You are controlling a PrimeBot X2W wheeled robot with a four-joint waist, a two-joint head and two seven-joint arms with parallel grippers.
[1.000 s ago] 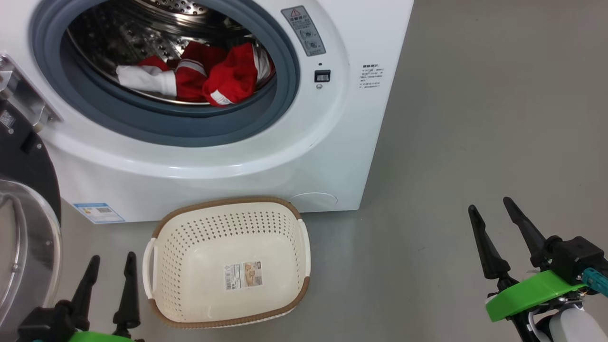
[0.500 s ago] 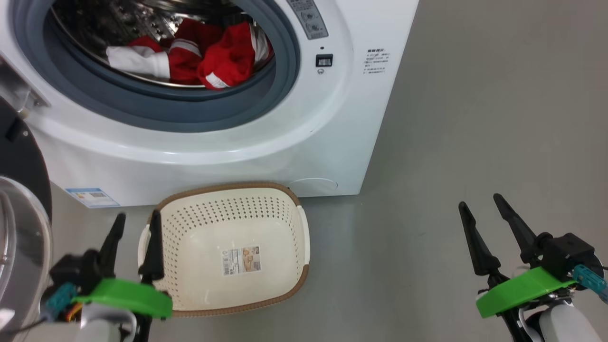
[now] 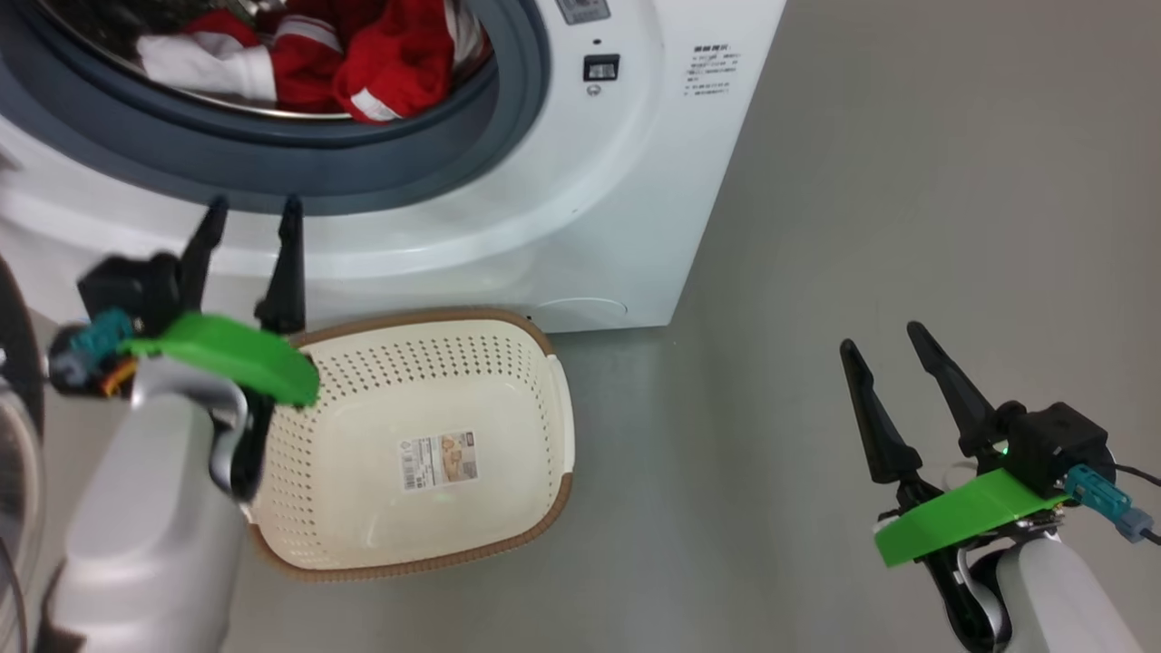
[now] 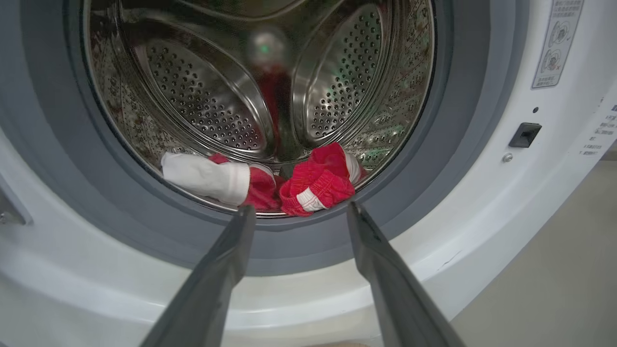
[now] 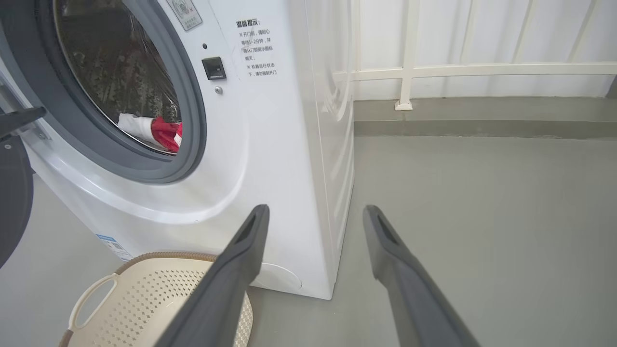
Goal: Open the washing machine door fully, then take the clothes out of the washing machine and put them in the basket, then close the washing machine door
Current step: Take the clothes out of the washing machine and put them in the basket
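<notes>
While reaching for the clothes [image 4: 315, 185], keep the left fingers [image 3: 288, 263] spread wide as now, empty, poised just outside the grey gasket [image 4: 448, 159] and aimed at the red bundle framed between the two tips in the left wrist view. Find that laundry low at the front of the steel drum [image 4: 207, 106] of the washing machine [image 3: 590, 227], just behind the gasket lip, none of it yet in the basket [image 3: 453, 376]. Go in over the lip rather than scraping it, drop onto the thickest red fold, and close only after getting fabric well between the fingers; judging by the loose heap, expect a shallow pinch to slip or to bring out just one piece. Lift clear of the gasket before swinging back, then let go above the basket, standing on the floor [image 3: 816, 227] just in front of the machine, below the opening. Leave the right fingers [image 3: 873, 417], likewise spread and holding nothing, well off to the side over bare floor. Mind the door [image 5: 14, 202], swung open on the left. Count one washing machine, one door, one drum, one basket with one sticker [image 3: 440, 460] on its bottom, two pairs of fingers; for the clothes, count at least a white-sleeved piece and a red bundle, exact number impossible to tell.
</notes>
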